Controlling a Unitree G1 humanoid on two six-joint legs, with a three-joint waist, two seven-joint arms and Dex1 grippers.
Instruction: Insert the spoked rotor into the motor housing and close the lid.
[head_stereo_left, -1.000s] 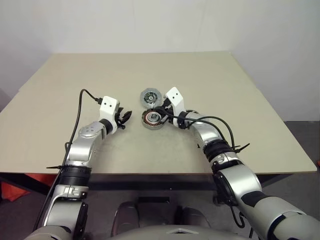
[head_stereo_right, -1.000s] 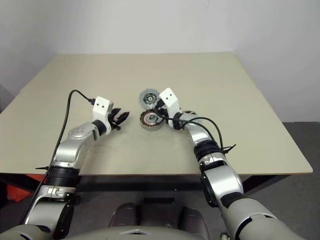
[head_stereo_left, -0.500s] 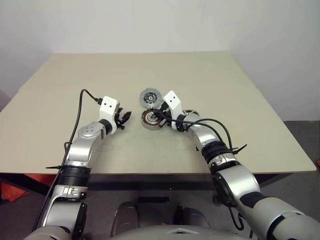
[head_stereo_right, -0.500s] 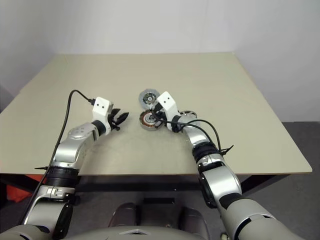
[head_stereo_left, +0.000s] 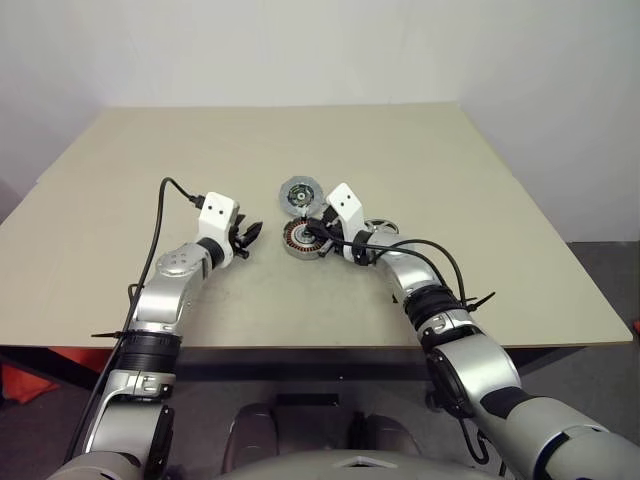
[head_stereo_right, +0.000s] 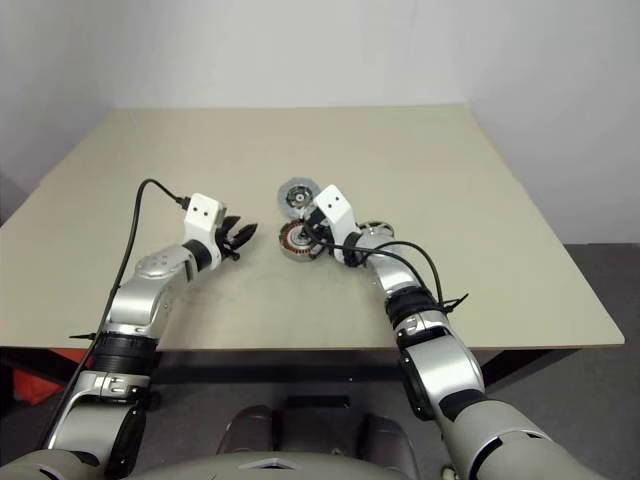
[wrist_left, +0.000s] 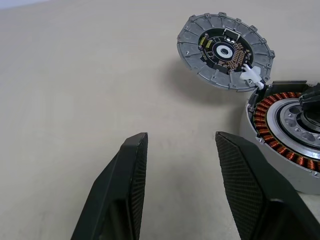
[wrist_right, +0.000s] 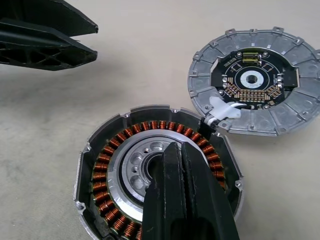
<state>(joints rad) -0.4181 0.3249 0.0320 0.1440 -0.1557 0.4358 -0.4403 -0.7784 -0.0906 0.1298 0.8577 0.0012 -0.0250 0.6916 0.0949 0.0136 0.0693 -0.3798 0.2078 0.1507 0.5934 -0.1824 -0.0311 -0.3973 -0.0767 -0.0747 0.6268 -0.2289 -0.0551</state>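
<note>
One beige table (head_stereo_left: 420, 170), with motor housing (wrist_right: 155, 170) mid-top, lid (wrist_right: 255, 87) flipped open, joined at far rim. Right gripper (wrist_right: 181, 155) pinched closed over housing hub. Left gripper (wrist_left: 182, 165) empty, fingers apart, nearby.

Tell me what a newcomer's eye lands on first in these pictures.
The open motor housing at the middle of the table, its ring of copper windings bared, with the shut right gripper poised over its hub. Next, the lid lying open beside it, dark circuit face up, joined at the rim. The left gripper, open and empty, waits to the housing's left.
</note>
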